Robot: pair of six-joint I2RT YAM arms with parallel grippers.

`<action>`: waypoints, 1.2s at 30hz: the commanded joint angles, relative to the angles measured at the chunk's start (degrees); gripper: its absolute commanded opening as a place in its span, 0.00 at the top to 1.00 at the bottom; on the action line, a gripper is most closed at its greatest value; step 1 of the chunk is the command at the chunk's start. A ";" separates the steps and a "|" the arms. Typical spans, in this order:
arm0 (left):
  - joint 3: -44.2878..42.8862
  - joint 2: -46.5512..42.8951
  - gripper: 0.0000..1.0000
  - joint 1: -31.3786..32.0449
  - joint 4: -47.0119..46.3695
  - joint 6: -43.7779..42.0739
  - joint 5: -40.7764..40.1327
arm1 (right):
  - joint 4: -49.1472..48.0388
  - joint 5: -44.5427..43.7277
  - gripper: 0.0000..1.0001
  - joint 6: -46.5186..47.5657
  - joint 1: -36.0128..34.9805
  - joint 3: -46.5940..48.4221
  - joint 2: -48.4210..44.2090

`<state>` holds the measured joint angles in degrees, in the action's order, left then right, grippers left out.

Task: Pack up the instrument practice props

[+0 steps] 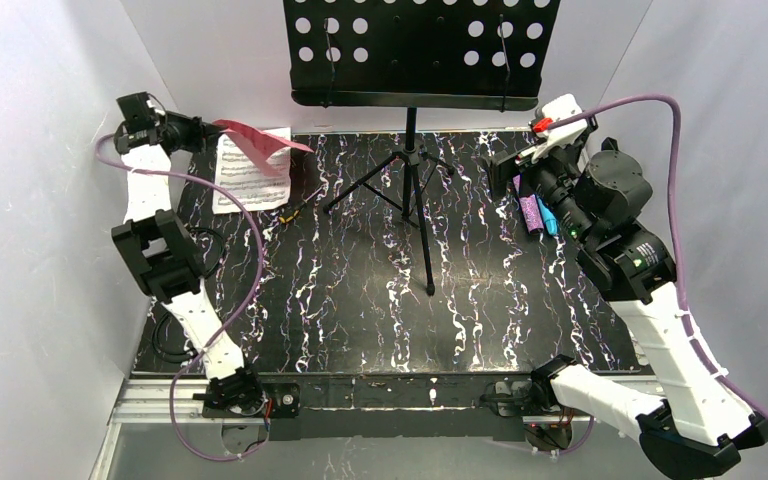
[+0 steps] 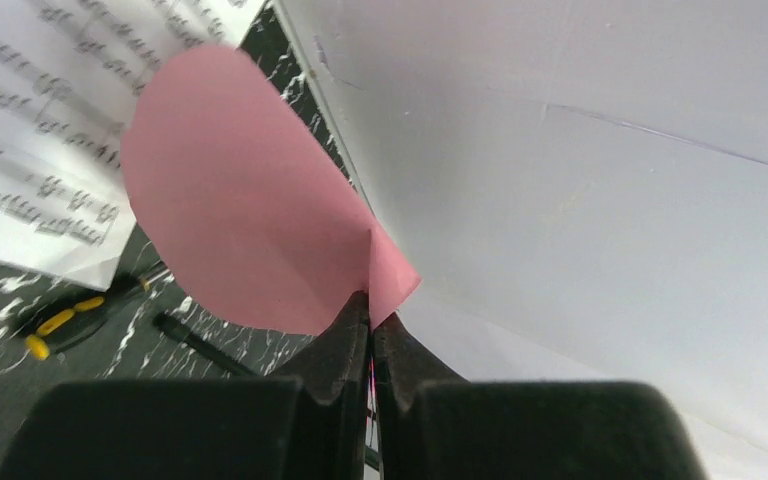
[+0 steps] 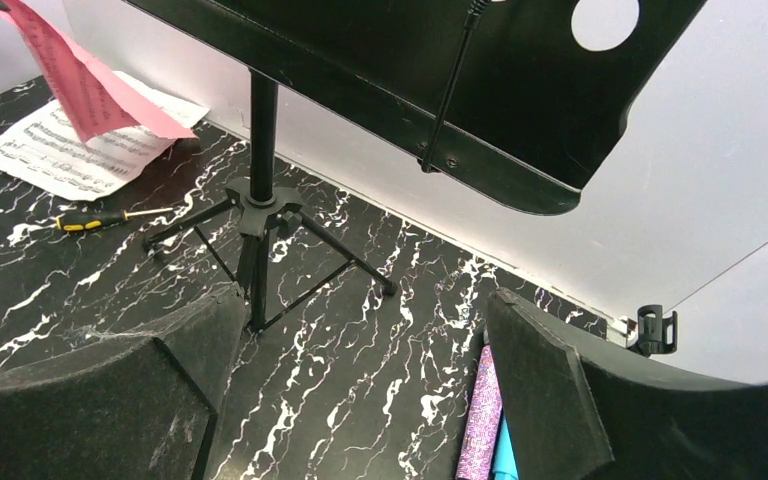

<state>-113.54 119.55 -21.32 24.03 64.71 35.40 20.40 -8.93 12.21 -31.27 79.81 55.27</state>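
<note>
My left gripper [image 1: 198, 131] is shut on a corner of the pink music sheet [image 1: 258, 141] and holds it lifted over the white music sheet [image 1: 250, 178] at the back left. In the left wrist view the jaws [image 2: 371, 310] pinch the pink sheet [image 2: 240, 220] above the white sheet [image 2: 40, 130]. My right gripper [image 1: 505, 176] is open and empty at the back right. The purple glitter microphone [image 3: 480, 420] and the blue microphone [image 3: 505, 455] lie side by side just inside its right finger [image 3: 540, 380]. Both also show in the top view, purple [image 1: 531, 213] and blue [image 1: 548, 216]. No round-based mic holder is clearly in view.
A tall black tripod [image 1: 415, 190] with a perforated plate [image 1: 420, 45] stands at the back centre. A yellow-and-black screwdriver [image 1: 295, 207] lies near the white sheet. A coiled black cable [image 1: 175, 335] lies by the left arm. A small black clip [image 3: 657, 328] sits at the back wall.
</note>
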 commanded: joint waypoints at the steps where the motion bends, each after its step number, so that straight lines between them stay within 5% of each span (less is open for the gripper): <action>1: 6.20 -3.57 1.00 -3.53 2.56 -0.92 1.46 | -1.87 0.75 0.01 -0.56 -0.29 0.06 -0.28; 5: 4.45 -2.79 1.00 -3.19 10.25 -9.51 -1.03 | -1.68 1.02 0.01 -1.25 -0.36 0.42 -0.49; 16: 12.07 -5.01 1.00 -3.72 8.44 -10.30 -1.62 | 0.41 2.45 0.01 -2.23 -0.30 0.72 -0.49; 20: 7.21 -7.87 1.00 -2.10 14.23 -16.04 -3.88 | -0.25 9.22 0.02 -0.91 -0.36 -0.43 -0.94; 36: 10.91 -29.85 1.00 2.20 28.40 -29.87 -8.38 | -7.23 36.13 0.01 2.48 -0.81 -10.34 -1.40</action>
<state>-103.26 94.41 -20.38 44.07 40.14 28.40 18.74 19.07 13.78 -31.35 71.94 55.11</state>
